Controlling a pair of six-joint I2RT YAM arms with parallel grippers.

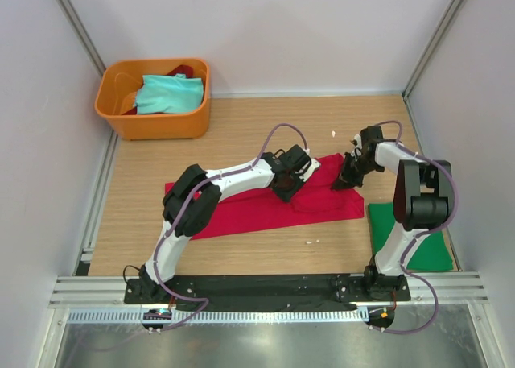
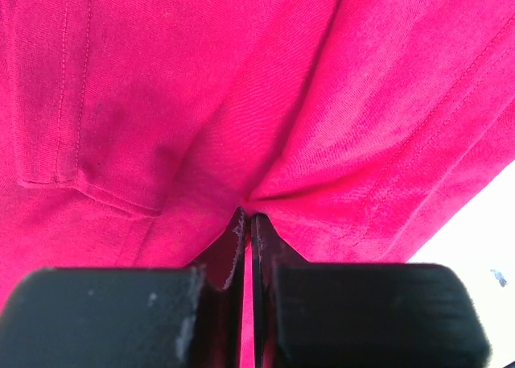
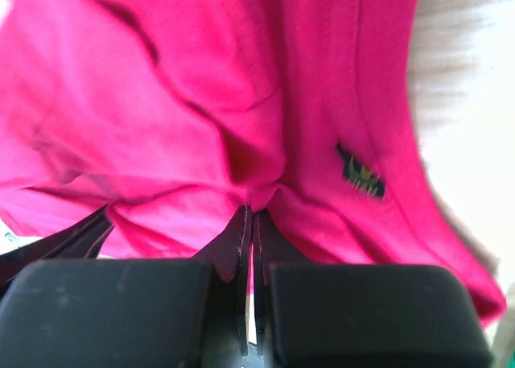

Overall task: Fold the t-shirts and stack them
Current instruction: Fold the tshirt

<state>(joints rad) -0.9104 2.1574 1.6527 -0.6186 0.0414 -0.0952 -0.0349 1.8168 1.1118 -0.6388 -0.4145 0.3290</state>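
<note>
A red t-shirt (image 1: 265, 207) lies spread across the middle of the wooden table. My left gripper (image 1: 288, 187) is shut on a pinch of its cloth near the upper middle; in the left wrist view the fabric (image 2: 265, 102) bunches at my closed fingertips (image 2: 248, 217). My right gripper (image 1: 344, 181) is shut on the shirt's right end; in the right wrist view the cloth (image 3: 201, 102) with a small dark label (image 3: 360, 173) gathers at the closed tips (image 3: 251, 211). A folded green t-shirt (image 1: 406, 235) lies at the table's right front.
An orange bin (image 1: 153, 122) at the back left holds a teal shirt (image 1: 167, 94) and a dark red one. White walls close in the table on three sides. The arms' base rail (image 1: 265, 287) runs along the near edge.
</note>
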